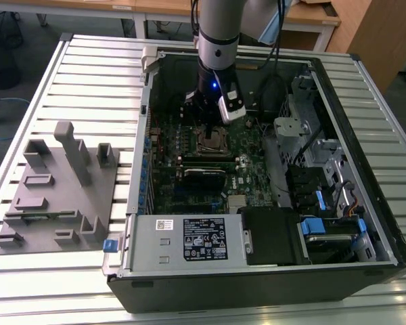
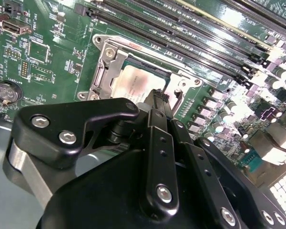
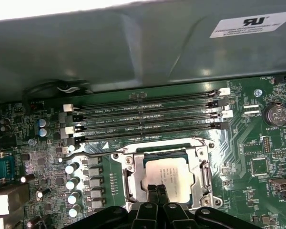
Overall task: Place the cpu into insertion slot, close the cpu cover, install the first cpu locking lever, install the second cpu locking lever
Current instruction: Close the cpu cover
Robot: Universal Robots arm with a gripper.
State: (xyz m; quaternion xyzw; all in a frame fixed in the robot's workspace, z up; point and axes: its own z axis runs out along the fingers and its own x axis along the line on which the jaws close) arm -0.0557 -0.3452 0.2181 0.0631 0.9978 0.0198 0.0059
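The cpu [image 3: 168,175], a square chip with a dull metal top, lies in the insertion slot [image 1: 213,143] on the green board inside the open computer case. The silver cpu cover [image 3: 132,177] lies flat around it, framing the chip [image 2: 136,83] with its square window. My gripper [image 3: 158,192] hangs right over the near edge of the chip, fingers [image 2: 158,102] pressed together with nothing between them. A thin metal locking lever [image 3: 93,153] runs out from one corner of the socket. In the exterior view the arm comes straight down onto the socket, with the gripper [image 1: 210,130] just above it.
Several long black memory slots [image 3: 148,117] run beside the socket, with the case wall [image 3: 133,47] behind them. A black card [image 1: 203,177], the power supply [image 1: 189,238] and drive bays [image 1: 325,203] fill the case. A grey fixture block [image 1: 57,196] sits at the exterior view's left.
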